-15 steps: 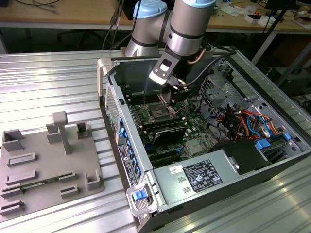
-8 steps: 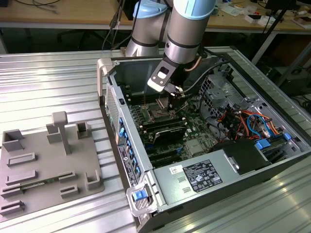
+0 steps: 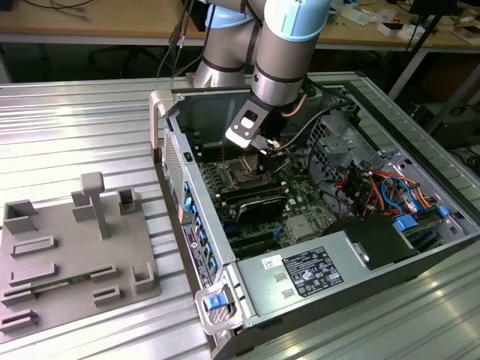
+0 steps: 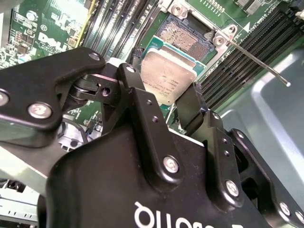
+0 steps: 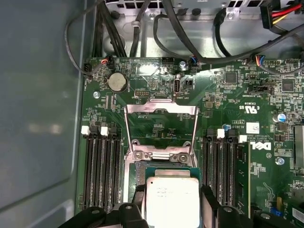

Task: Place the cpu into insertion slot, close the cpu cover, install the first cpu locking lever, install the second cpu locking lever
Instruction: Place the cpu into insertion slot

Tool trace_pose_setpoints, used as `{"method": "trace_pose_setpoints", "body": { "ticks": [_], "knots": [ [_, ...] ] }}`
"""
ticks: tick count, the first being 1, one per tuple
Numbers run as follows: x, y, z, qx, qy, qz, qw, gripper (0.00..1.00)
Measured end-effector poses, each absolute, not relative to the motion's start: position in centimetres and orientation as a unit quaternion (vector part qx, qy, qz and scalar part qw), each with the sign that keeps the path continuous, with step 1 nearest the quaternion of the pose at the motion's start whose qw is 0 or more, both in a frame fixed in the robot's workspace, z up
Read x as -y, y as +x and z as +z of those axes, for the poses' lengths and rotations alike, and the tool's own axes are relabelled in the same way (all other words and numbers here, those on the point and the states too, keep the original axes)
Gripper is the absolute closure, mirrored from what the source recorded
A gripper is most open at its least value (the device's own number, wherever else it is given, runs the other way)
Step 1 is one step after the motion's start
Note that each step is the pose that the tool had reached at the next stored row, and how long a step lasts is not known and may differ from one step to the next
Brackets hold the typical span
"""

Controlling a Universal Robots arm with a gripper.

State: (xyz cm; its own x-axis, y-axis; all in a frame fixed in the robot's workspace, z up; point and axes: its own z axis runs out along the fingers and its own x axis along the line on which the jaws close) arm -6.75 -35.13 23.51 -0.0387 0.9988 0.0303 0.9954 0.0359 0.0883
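The gripper (image 4: 161, 90) is pinching the cpu (image 4: 167, 76), its fingers (image 5: 207, 199) pressing on two opposite edges. The cpu is hanging over the slot (image 4: 185, 34), covering part of it. The cover (image 5: 160, 124) is lying swung open, away from the slot, beside its hinge edge.

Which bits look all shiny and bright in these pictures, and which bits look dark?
First wrist view: the metal top of the cpu catches light and looks almost white. Second wrist view: the black pincer holding it looks dark, with bright glints on its screws. Exterior view: the ribbed metal table shines in pale stripes.
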Motion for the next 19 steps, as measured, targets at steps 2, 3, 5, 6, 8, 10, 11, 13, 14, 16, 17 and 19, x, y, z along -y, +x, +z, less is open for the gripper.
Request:
{"method": "trace_pose_setpoints", "body": {
  "ticks": [2,3,5,6,8,10,11,13,14,16,17,19],
  "knots": [
    [35.1,-6.8,23.4,-0.719,0.693,0.042,0.02,0.46],
    [35.1,-6.8,23.3,-0.719,0.693,0.042,0.02,0.46],
    [35.1,-6.9,23.1,-0.719,0.693,0.042,0.02,0.46],
    [35.0,-6.9,23.0,-0.719,0.693,0.042,0.019,0.46],
    [35.0,-6.9,22.8,-0.72,0.693,0.042,0.019,0.46],
    [34.6,-6.9,22.6,-0.72,0.693,0.042,0.019,0.46],
    [34.3,-6.9,22.6,-0.72,0.693,0.042,0.019,0.46],
    [34.1,-6.9,22.2,-0.72,0.693,0.041,0.019,0.46],
    [34.1,-6.9,22.0,-0.72,0.693,0.041,0.018,0.46],
    [34.1,-6.9,21.6,-0.72,0.693,0.041,0.018,0.46],
    [34.1,-6.9,21.4,-0.72,0.693,0.041,0.018,0.46],
    [34.1,-7.0,21.2,-0.72,0.693,0.04,0.018,0.46]
  ]
}}
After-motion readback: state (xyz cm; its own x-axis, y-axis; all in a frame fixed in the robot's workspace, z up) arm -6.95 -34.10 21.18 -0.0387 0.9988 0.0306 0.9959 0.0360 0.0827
